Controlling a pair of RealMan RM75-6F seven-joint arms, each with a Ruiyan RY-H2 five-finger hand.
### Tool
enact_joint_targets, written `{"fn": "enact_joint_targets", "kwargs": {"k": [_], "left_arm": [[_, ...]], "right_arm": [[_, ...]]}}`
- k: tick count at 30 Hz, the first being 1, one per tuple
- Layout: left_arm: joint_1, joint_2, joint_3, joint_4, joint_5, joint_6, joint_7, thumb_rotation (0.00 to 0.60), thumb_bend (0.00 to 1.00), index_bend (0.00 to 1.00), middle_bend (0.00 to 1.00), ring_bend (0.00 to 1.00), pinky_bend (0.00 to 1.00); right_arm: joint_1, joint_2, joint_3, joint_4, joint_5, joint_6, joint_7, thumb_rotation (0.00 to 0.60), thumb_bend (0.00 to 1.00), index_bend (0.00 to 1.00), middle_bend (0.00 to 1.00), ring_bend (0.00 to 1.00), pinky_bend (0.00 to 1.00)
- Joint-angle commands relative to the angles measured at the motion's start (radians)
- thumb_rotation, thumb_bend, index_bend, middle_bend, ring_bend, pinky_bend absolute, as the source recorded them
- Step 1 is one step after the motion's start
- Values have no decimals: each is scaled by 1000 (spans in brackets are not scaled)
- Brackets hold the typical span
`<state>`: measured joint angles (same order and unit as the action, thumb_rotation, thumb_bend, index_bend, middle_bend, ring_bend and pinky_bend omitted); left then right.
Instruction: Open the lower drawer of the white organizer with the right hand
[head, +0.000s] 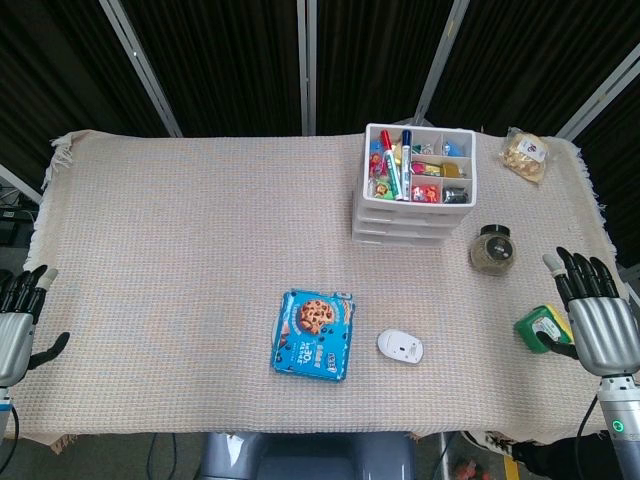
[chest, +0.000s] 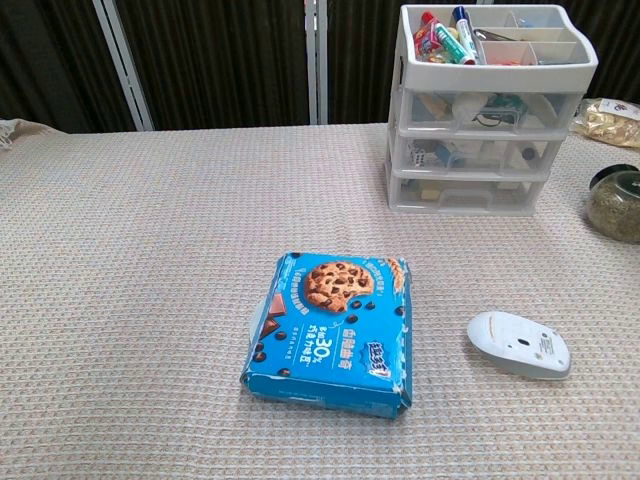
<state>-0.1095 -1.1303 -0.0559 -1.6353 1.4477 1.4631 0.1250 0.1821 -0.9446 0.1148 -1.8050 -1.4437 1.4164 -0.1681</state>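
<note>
Lower drawer (chest: 462, 193) of the white organizer (head: 415, 205) sits flush and closed; nothing of the task is done yet. Right hand (head: 597, 318) rests at the bench's (head: 180, 240) right edge, fingers (head: 577, 270) extended and apart, holding nothing, well apart from the organizer at the back of the bench. Left hand (head: 15, 325) lies at the left edge, likewise empty, fingers spread. All remains: reach, hook the drawer front, pull. Organizer is translucent white plastic, boxy, three stacked drawers under a divided tray of markers. Bench cover is coarse woven cloth, fringed. Nearby: a round glass jar (head: 494, 249), a smooth white mouse (head: 401, 346), a glossy blue cookie packet (head: 314, 334).
</note>
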Motion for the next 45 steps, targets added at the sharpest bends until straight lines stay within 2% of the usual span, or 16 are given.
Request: {"fn": "enact_joint_targets", "kwargs": {"k": [1, 16, 18, 20, 21, 23, 25, 28, 31, 34, 42, 45], "left_arm": [[0, 0, 0, 0, 1, 0, 2, 600, 301, 5, 0, 0, 0], [-2, 1, -1, 0, -4, -4, 2, 600, 301, 6, 0, 0, 0], [-1, 0, -1, 0, -3, -3, 3, 600, 301, 6, 0, 0, 0], [-1, 0, -1, -1, -2, -2, 4, 600, 301, 6, 0, 0, 0], [-1, 0, 0, -1, -1, -1, 6, 600, 302, 6, 0, 0, 0], [-1, -1, 0, 0, -1, 0, 9, 600, 302, 6, 0, 0, 0], [-1, -2, -1, 0, -1, 0, 8, 600, 303, 6, 0, 0, 0], [-1, -2, -1, 1, -1, 0, 9, 600, 304, 6, 0, 0, 0], [-1, -2, -1, 1, -2, -1, 8, 600, 304, 6, 0, 0, 0], [-2, -2, -1, 1, -2, -1, 6, 600, 304, 5, 0, 0, 0], [-2, -1, -1, 2, -1, -2, 5, 600, 305, 6, 0, 0, 0], [-2, -1, -1, 2, -1, -2, 5, 600, 304, 5, 0, 0, 0]], "right_arm": [[0, 0, 0, -1, -1, -1, 1, 600, 0, 0, 0, 0, 0], [21, 6, -1, -41, -1, -43, 7, 600, 0, 0, 0, 0, 0], [30, 3, 8, -51, 1, -46, 12, 600, 0, 0, 6, 12, 51], [41, -2, 19, -66, 10, -53, 14, 600, 0, 1, 86, 110, 202], [45, -3, 24, -76, 19, -58, 17, 600, 0, 11, 174, 217, 308], [55, -10, 36, -95, 37, -66, 29, 600, 0, 36, 330, 394, 431], [70, -24, 53, -116, 66, -82, 47, 600, 0, 53, 489, 562, 509], [110, -48, 82, -177, 173, -159, 91, 600, 0, 59, 663, 723, 591], [140, -50, 100, -222, 260, -216, 100, 600, 0, 57, 756, 805, 645], [168, -66, 116, -251, 338, -257, 113, 600, 19, 56, 809, 851, 681], [246, -103, 155, -306, 568, -381, 176, 600, 60, 56, 841, 881, 688], [271, -117, 165, -305, 630, -412, 191, 600, 140, 68, 840, 881, 688]]}}
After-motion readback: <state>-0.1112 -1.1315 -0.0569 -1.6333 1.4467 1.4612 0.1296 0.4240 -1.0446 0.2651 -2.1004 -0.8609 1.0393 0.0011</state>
